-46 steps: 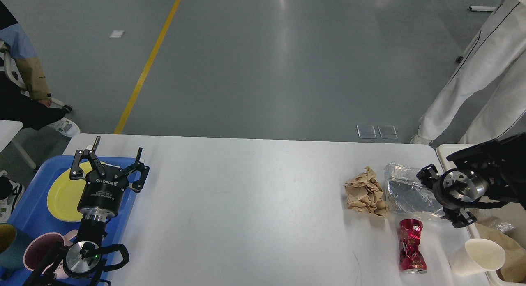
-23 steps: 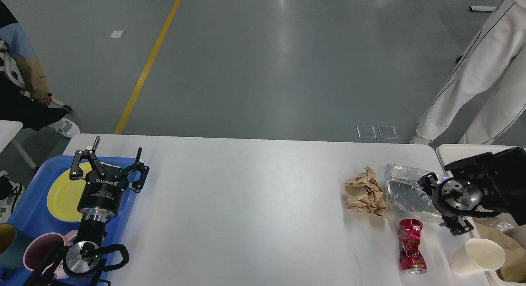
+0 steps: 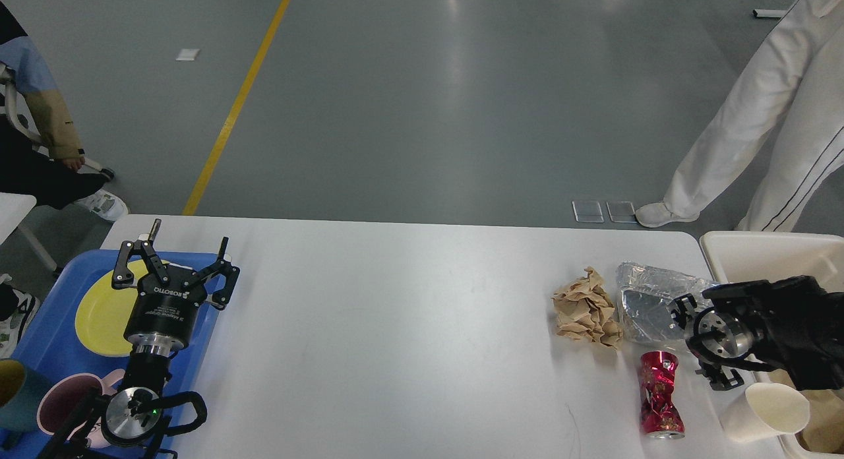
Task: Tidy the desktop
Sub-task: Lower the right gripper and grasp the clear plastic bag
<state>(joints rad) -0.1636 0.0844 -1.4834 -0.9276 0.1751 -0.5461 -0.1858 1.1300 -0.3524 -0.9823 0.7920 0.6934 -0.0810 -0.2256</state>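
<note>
White desktop [image 3: 409,327], lying flat and wide before us.

We are looking down at a smooth, pale rectangular top with rounded far corners, stretching across nearly the whole lower half of the view. Its far edge is running level against the grey floor, and its near edge is passing out of the bottom of the view. The broad middle is lying bare and lightly glossy, showing a few faint smudges and a thin dark scratch near the lower right. Clutter is sitting only at the two ends: litter is gathering toward the right end, while the left end is partly covered.
</note>
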